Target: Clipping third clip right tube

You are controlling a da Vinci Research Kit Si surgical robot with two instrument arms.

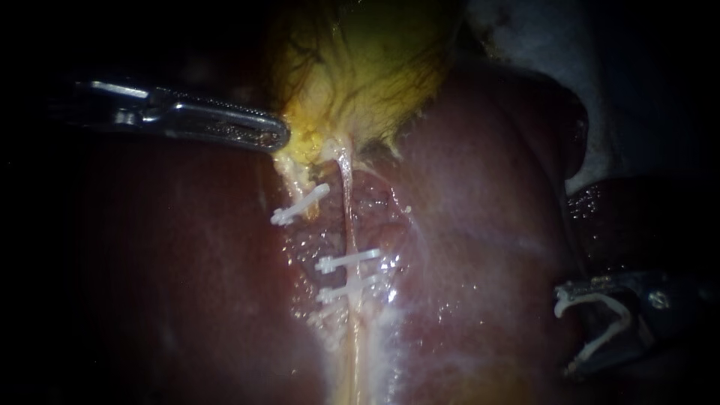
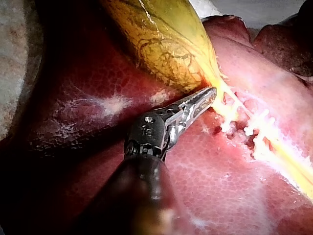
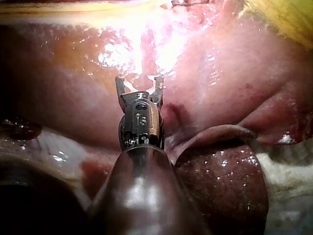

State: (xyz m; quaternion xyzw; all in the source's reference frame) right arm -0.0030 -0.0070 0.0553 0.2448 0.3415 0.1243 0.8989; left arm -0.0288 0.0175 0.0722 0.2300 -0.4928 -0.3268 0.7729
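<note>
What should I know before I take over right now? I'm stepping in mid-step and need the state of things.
Left instrument: tip at the gallbladder neck.
Right instrument: jaws hold an open new clip, off to the right over the liver, clear of the tubes.
Right tube: carries an upper clip and a lower clip. The left clip sits on the other strand.
Done: two clips on the right tube.
Still to do: bring the new clip across the right tube and close it.

The left instrument [image 1: 279,139] is bright silvery steel, with long slim jaws finely ridged along their edges, a small round hinge screw and a dark glossy shaft. The right instrument [image 1: 564,334] has thin dark jaws, a steel wrist with round pins and a similar dark shaft.
</note>
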